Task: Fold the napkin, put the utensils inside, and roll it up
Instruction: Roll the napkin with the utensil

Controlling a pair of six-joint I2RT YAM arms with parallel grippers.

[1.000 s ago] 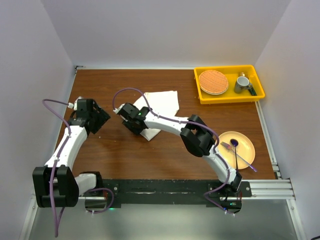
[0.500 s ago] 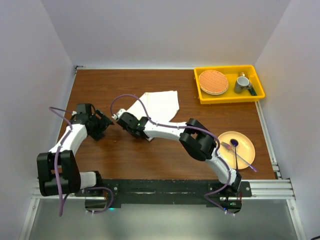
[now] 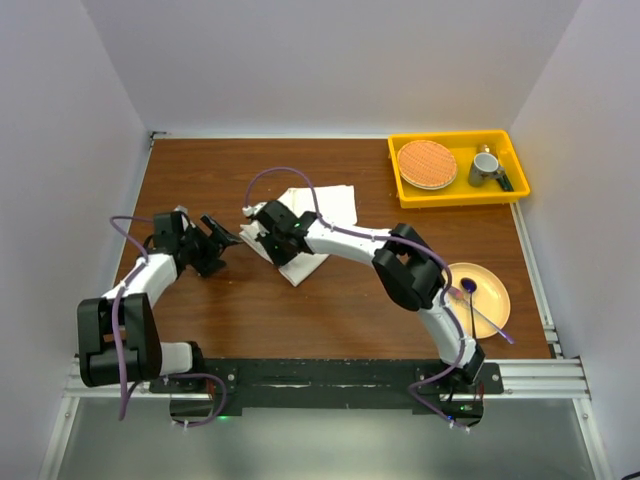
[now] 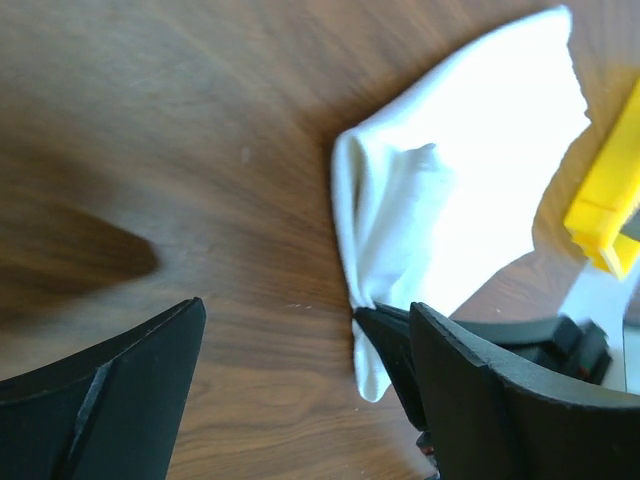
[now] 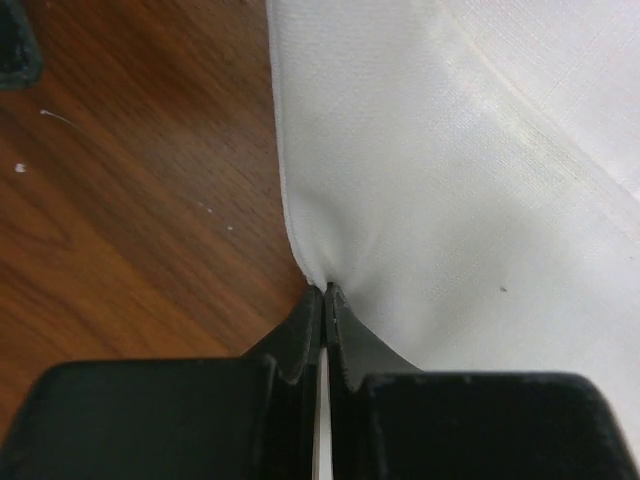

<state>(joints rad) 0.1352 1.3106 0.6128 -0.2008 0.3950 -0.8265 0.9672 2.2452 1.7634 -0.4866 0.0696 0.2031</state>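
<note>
The off-white napkin lies partly folded on the brown table, left of centre. My right gripper is shut on its left edge; in the right wrist view the cloth puckers where the closed gripper pinches it. My left gripper stands open just left of the napkin, touching nothing. In the left wrist view its fingers frame bare wood, with the napkin ahead at the right. A slim utensil lies on the yellow plate at the right, too small to make out.
A purple-ended utensil also lies across the yellow plate. A yellow tray at the back right holds a round woven plate and a cup. White walls enclose the table on three sides.
My right gripper has shut on the napkin's left edge. My left gripper has opened wider and swung right towards the napkin.
</note>
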